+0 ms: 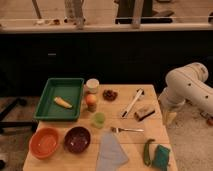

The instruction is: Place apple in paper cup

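Observation:
The apple (90, 99), small and orange-red, stands near the middle of the wooden table (132, 142), just right of the green tray; it looks perched on a dark cup, though I cannot be sure. The paper cup (92, 85), pale cream with a wide rim, stands just behind the apple, close to it. My white arm (187, 89) is at the right, off the table's edge. Its gripper (169, 117) hangs low beside the table's right side, far from the apple and the cup.
A green tray (52, 86) holds an elongated yellow item (62, 102). Also on the table: a small green cup (99, 119), a dark lumpy cluster (109, 94), a white utensil (132, 102), a brown block (143, 113), a fork (126, 129), an orange bowl (44, 142), a purple bowl (77, 138), a grey cloth (111, 152), a green vegetable (147, 151) and a teal sponge (161, 156).

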`<state>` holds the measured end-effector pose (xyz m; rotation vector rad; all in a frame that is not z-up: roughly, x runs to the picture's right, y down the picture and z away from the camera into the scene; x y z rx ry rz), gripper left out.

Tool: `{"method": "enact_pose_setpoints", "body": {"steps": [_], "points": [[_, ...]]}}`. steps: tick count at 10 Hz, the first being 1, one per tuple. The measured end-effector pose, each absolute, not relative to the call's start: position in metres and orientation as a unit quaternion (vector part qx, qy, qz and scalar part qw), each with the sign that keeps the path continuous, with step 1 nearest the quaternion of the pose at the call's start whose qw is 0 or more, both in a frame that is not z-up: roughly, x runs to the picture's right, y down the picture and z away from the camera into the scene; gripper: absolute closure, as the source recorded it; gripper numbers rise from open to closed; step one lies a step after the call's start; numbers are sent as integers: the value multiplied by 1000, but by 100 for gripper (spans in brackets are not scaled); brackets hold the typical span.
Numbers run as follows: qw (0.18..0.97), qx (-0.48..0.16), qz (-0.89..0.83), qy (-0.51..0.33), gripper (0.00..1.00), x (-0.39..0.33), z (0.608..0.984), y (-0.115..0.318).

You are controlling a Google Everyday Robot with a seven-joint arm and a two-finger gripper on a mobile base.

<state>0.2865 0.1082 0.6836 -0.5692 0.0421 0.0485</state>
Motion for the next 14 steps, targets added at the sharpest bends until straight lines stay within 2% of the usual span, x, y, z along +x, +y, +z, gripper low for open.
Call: {"method": "enact_pose_setpoints", "body": {"steps": [11,14], "points": [[960,-279,20,21,20,285,683,109],[961,-277,-20,19,20,258,675,119]]}}
